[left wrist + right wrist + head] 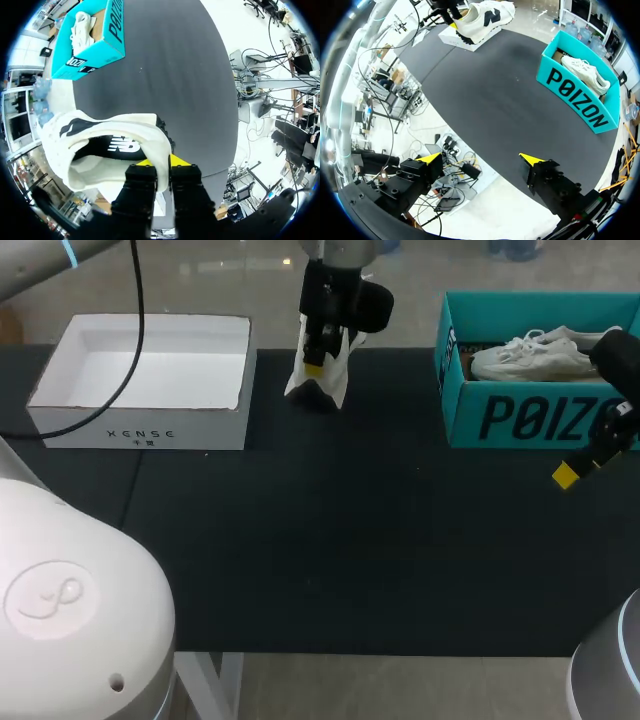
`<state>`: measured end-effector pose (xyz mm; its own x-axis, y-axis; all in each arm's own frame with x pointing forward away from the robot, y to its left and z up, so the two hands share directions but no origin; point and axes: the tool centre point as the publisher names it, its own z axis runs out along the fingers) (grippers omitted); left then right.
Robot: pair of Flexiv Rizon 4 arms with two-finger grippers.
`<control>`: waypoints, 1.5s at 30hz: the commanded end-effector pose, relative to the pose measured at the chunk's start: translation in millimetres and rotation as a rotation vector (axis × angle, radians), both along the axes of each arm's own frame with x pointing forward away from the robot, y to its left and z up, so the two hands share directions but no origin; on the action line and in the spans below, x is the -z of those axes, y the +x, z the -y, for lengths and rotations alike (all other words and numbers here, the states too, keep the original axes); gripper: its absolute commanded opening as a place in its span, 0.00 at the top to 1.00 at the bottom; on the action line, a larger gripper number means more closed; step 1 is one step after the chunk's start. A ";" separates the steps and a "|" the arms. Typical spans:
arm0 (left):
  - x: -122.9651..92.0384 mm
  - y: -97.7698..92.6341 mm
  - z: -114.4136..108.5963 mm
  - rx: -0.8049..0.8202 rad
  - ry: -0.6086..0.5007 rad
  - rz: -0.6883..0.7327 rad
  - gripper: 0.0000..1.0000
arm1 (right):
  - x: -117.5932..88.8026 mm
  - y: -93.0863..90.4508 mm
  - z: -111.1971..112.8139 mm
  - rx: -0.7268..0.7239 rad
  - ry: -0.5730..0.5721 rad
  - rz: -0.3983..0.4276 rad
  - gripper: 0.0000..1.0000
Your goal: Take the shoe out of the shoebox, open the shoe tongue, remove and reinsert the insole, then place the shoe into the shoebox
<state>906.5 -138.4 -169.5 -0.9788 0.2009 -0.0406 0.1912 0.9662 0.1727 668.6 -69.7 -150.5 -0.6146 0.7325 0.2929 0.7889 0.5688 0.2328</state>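
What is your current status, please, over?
Left gripper shut on white shoe, held between the boxes. Right gripper open, empty, beside teal box. White box empty; another shoe lies in teal box.

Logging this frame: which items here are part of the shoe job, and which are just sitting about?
Part of the job:
- white shoe, clamped in the left gripper
- white shoebox, empty
- right gripper, open, holding nothing

Apparently just lying about:
- teal box
- pale shoe lying inside it
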 end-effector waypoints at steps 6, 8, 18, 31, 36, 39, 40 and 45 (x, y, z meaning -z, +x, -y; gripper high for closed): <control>-37.0 3.5 -40.6 0.042 -0.035 -0.022 1.00 | 0.4 1.0 -0.6 0.000 -0.001 -0.003 0.00; -43.0 4.9 -49.6 0.044 -0.043 -0.029 1.00 | 0.4 1.0 -0.6 0.000 -0.001 -0.003 0.00; -53.7 13.8 -76.7 0.044 -0.004 -0.010 1.00 | 0.4 1.0 -0.6 0.000 -0.001 -0.003 0.00; -53.7 13.8 -76.7 0.044 -0.004 -0.010 1.00 | 0.4 1.0 -0.6 0.000 -0.001 -0.003 0.00; -53.7 13.8 -76.7 0.044 -0.004 -0.010 1.00 | 0.4 1.0 -0.6 0.000 -0.001 -0.003 0.00; -53.7 13.8 -76.7 0.044 -0.004 -0.010 1.00 | 0.4 1.0 -0.6 0.000 -0.001 -0.003 0.00; -57.8 14.0 -79.5 0.085 -0.006 -0.002 1.00 | 0.4 1.0 -0.6 0.000 -0.001 -0.003 0.00; -80.0 27.0 -106.4 0.312 0.007 0.058 1.00 | 0.4 1.0 -0.6 0.000 -0.001 -0.003 0.00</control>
<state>937.6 -51.8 -103.7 -0.9242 0.3777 -0.0565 0.3587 0.9092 0.2112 668.6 -69.7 -150.5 -0.6146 0.7324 0.2930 0.7889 0.5688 0.2328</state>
